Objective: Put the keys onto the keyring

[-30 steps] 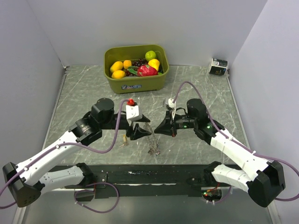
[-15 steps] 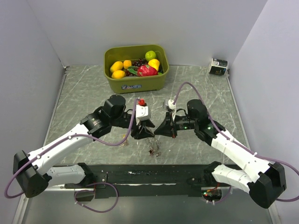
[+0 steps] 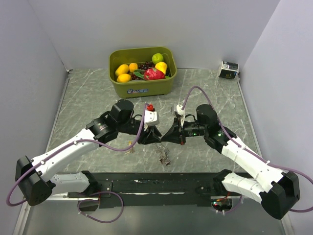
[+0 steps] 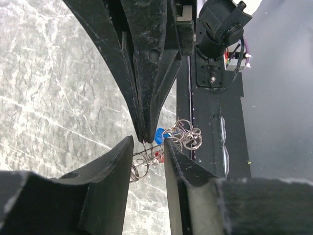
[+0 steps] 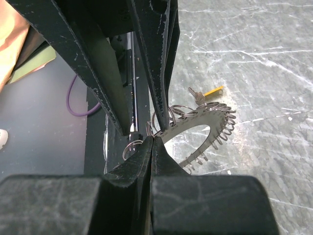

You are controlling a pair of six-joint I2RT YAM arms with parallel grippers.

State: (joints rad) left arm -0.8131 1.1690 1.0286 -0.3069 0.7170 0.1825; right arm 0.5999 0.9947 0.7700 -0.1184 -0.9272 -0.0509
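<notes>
The keyring is being clamped at its edge by the right gripper, fingers pressed together on it; the left gripper is being held with fingers slightly apart, a blue key showing just beyond its tips at 1 o'clock; contact cannot be told. A yellow key is lying on the marble table, at 8 o'clock from the left gripper. Judged: the keyring is being passed from the right gripper to the left; the ring should be held rigid and the left gripper closed slowly, since the loose loops could snag.

Robot lab test cell: bare white partition walls enclose marble-look worktop; purple cable loose, black mounting rail.
</notes>
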